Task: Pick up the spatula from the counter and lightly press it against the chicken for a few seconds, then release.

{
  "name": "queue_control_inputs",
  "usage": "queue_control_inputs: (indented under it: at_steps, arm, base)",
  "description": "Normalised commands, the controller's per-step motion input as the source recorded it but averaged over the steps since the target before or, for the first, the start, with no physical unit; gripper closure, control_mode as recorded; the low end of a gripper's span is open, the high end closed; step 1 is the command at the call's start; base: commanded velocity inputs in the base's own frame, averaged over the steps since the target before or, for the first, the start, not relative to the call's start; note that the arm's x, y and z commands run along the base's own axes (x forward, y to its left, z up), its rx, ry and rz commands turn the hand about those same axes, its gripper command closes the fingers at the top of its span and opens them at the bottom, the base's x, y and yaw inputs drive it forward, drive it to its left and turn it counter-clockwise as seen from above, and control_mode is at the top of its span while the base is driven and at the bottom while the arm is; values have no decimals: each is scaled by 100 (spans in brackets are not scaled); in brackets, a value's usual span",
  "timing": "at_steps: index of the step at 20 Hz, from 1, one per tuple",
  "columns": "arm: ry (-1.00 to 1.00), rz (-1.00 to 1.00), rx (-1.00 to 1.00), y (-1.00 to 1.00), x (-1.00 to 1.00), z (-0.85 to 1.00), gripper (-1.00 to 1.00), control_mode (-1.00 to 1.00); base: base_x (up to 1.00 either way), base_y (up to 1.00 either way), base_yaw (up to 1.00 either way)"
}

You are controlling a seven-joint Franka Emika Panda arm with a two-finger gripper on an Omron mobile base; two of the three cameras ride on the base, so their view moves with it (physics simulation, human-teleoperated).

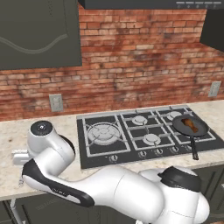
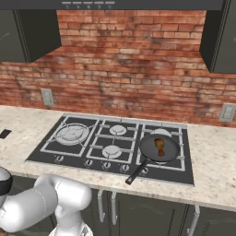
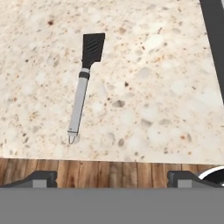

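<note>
The spatula (image 3: 83,87) lies flat on the speckled counter (image 3: 153,109), with its black slotted head away from me and its silver handle pointing back toward the counter's front edge. My gripper (image 3: 113,178) hovers above that front edge, open, with its fingertips (image 3: 41,177) wide apart and nothing between them. The spatula handle's end lies left of the gripper's middle. The chicken (image 1: 189,124) is a brown drumstick in a black frying pan (image 1: 197,130) on the right burners. In the right base view the chicken (image 2: 160,146) sits in the pan (image 2: 150,154), and the spatula's dark head (image 2: 4,134) shows at the far left.
The black gas cooktop (image 1: 105,151) fills the middle of the counter, and its edge (image 3: 214,35) runs along the right of the hand view. The pan handle (image 2: 136,173) juts toward the counter front. A brick wall with outlets (image 1: 56,103) stands behind. Wood floor (image 3: 109,166) shows below the counter edge.
</note>
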Motion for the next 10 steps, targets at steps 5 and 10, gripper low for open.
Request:
queue_control_inputs:
  at_steps: [5, 10]
  arm:
    - [2, 0, -2, 14, 10, -20, -100, -100]
    - [3, 0, 0, 10, 8, -7, -100, -100]
  base:
    - [0, 0, 0]
    - [0, 0, 0]
